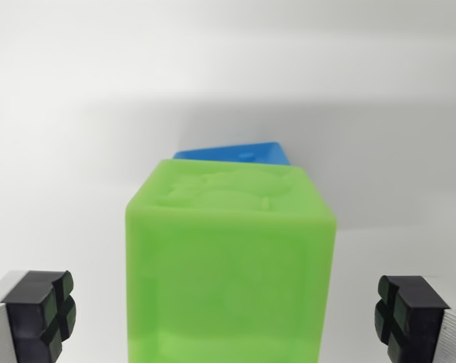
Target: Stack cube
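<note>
A bright green cube point(229, 265) fills the middle of the wrist view, its top face embossed with a relief pattern. Behind and beneath it a blue cube point(239, 153) shows only as a thin strip of its top edge; the rest is hidden by the green cube. My gripper point(226, 314) is open. Its left fingertip point(40, 314) and right fingertip point(407, 316) stand wide on either side of the green cube with clear gaps, touching nothing.
A plain white surface point(76, 113) lies all around the cubes, with a soft grey shadow behind them.
</note>
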